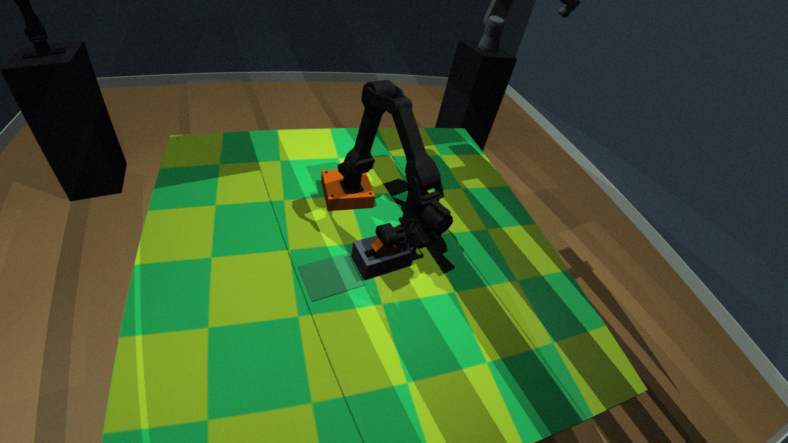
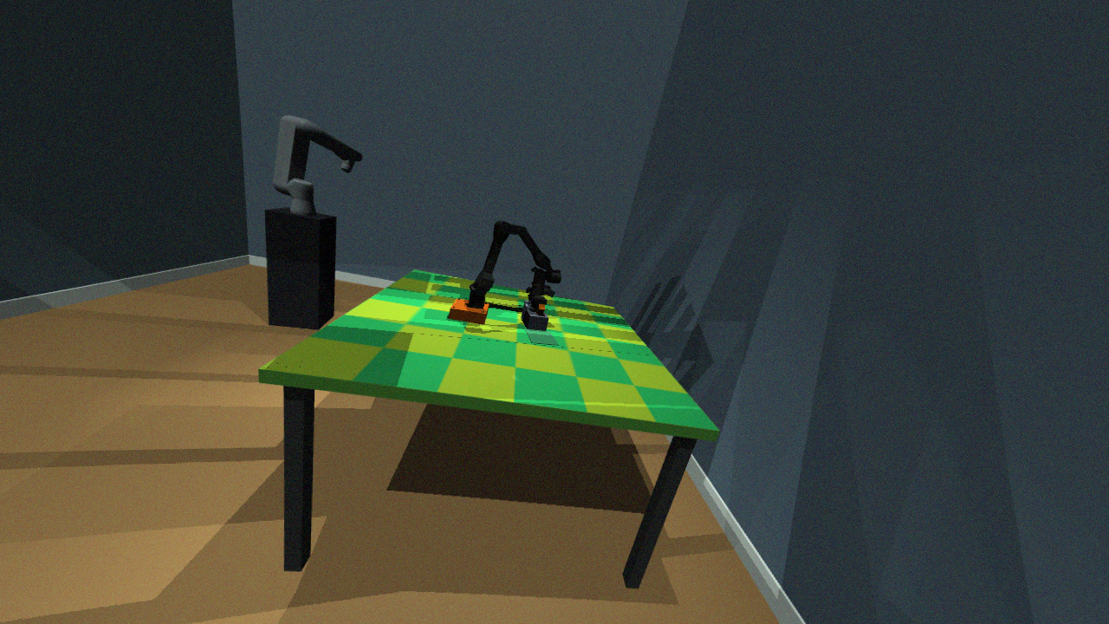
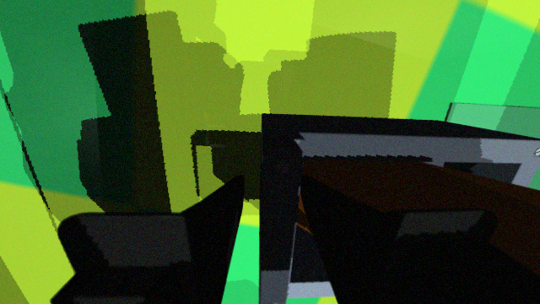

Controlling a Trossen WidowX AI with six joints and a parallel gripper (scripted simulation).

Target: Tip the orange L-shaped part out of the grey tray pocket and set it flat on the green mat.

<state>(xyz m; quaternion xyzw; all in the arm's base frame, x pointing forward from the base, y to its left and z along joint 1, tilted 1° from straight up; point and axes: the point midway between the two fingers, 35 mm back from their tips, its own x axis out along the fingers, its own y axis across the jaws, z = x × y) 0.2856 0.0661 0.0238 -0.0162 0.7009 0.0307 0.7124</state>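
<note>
Now, the orange part tilted in the grey tray, one end raised, jaws parted, ungripping.

From where I stand, I can't read any lettering, label, brand, number or sign anywhere in the room.

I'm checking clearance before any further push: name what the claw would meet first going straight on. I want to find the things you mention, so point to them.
Most likely the orange part (image 1: 377, 245) (image 2: 541, 307) (image 3: 439, 186), tilted in the grey tray (image 1: 385, 267) (image 2: 535, 321) (image 3: 276, 236); one finger of the claw (image 1: 406, 245) (image 2: 539, 300) (image 3: 272, 179) may already touch it, depth being unclear.
</note>
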